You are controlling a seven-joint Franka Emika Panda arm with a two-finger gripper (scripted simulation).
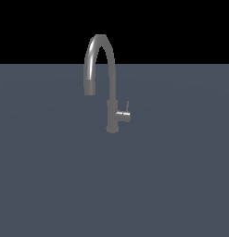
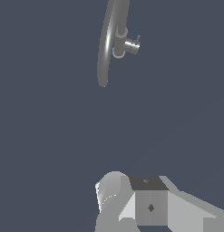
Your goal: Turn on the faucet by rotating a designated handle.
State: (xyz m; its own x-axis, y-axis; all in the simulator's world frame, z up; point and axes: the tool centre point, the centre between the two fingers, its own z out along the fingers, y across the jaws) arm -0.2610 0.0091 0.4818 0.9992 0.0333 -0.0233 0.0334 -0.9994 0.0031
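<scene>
Standing upright on the flat grey surface (image 1: 51, 185), the faucet (image 1: 111, 92) arches its spout toward the exterior view's left. The handle (image 1: 124, 115) sticks out near its base toward the exterior view's right, thin lever pointing up. Only the wrist view shows the gripper (image 2: 131, 204), as blocky grey parts at the frame's edge, well apart from the faucet (image 2: 106, 45) and handle (image 2: 130, 45). Fingers are not visible; open or closed, I cannot tell. Exterior view shows no arm.
</scene>
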